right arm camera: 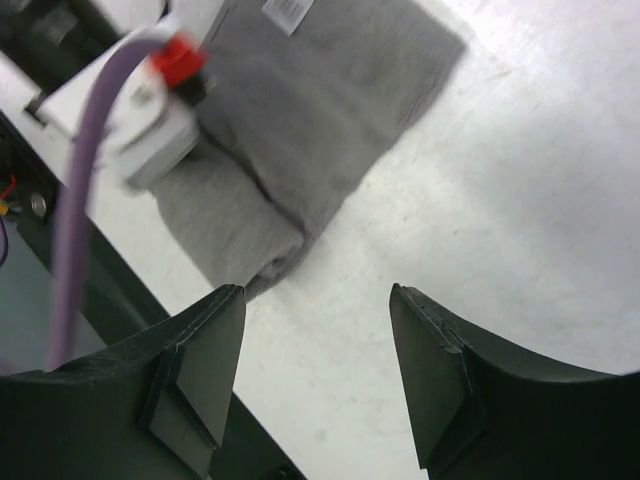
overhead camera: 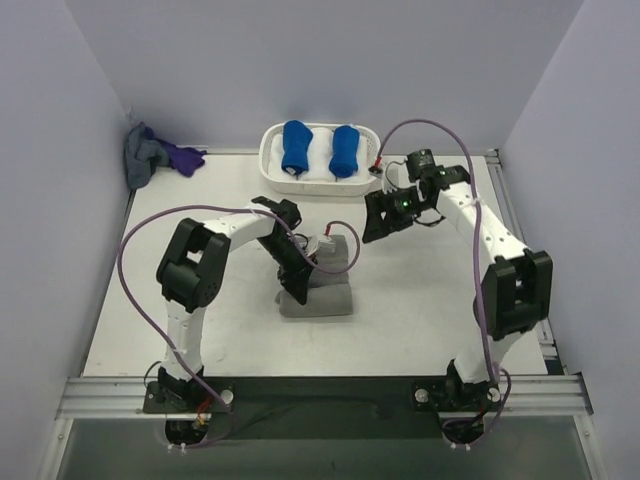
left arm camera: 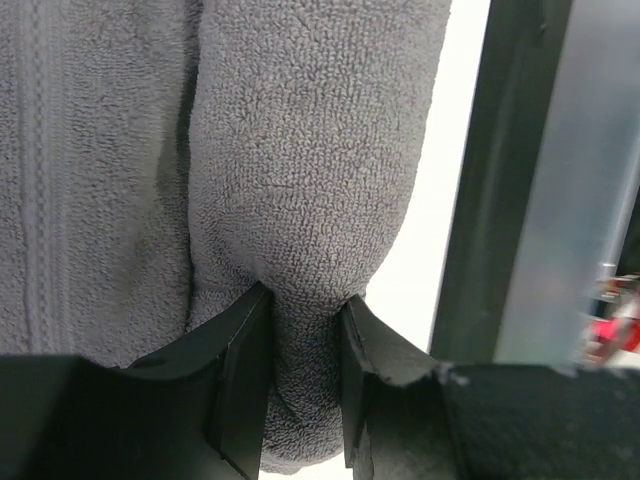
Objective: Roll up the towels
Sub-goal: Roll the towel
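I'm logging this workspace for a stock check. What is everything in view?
grey towel: one, grey, table centre, partly rolled
white basket: one, white, table's far edge
blue towel rolls: two, blue, inside the basket
purple cloth: one, purple, far-left corner
grey cloth: one, grey, bunched beside the purple cloth
table: one, white, under everything
left hand: one, black, shut on the grey towel
right hand: one, black, open, holding nothing
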Robot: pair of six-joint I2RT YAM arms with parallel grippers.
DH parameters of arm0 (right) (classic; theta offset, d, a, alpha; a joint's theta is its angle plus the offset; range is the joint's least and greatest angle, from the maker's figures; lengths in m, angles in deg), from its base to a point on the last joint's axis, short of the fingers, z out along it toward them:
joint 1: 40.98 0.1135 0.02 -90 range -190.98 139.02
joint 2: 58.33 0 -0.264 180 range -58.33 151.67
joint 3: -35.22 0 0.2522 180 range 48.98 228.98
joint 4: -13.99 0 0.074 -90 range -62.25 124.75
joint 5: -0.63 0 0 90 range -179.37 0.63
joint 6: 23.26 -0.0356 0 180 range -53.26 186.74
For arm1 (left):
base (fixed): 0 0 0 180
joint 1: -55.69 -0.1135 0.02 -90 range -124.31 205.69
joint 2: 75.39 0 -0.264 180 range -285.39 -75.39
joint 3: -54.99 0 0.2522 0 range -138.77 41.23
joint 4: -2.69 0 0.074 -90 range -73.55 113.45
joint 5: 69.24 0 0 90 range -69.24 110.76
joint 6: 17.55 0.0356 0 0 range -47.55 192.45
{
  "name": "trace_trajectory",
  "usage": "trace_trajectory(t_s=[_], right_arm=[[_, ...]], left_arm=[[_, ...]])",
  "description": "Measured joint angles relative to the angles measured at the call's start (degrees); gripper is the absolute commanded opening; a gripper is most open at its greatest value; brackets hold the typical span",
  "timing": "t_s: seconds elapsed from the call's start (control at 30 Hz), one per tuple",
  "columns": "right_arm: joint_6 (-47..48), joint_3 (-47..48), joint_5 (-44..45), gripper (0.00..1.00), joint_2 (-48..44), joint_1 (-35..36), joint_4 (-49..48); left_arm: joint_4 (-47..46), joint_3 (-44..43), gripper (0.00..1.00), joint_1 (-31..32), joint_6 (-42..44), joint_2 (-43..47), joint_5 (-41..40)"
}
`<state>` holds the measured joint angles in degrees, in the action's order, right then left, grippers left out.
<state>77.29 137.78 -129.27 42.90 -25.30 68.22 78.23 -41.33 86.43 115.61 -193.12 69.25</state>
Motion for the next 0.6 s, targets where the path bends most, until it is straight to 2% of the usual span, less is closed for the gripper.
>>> trace_trajectory(t_s=[0.17, 0.3, 0.37, 0.4, 0.43, 0.6], right_arm=[[3.45, -10.71, -1.22, 0.6, -10.8, 0.24, -1.44], [6.29, -14.43, -0.2, 0.63, -17.46, 3.61, -2.78], [7.93, -15.52, 1.66, 0.71, -20.15, 7.41, -3.67], [8.98, -16.11, 3.3, 0.83, -21.49, 10.08, -4.35], [9.9, -16.68, 5.31, 0.87, -22.51, 13.07, -4.92], [16.13, -18.88, 14.29, 0.86, -22.18, 26.64, -8.28]], left_arm=[[9.16, -9.33, 0.18, -0.55, -1.9, -8.11, 1.53], [14.99, -14.32, 0.22, -2.21, -2.14, -13.35, 4.04], [17.35, -16.09, 0.23, -2.93, -1.97, -15.37, 5.16], [18.84, -17.4, 0.23, -3.19, -1.77, -16.57, 5.49], [20.61, -19.12, 0.23, -3.43, -1.53, -18.1, 5.75], [26.84, -24.79, 0.26, -3.91, -0.48, -23.06, 6.58]])
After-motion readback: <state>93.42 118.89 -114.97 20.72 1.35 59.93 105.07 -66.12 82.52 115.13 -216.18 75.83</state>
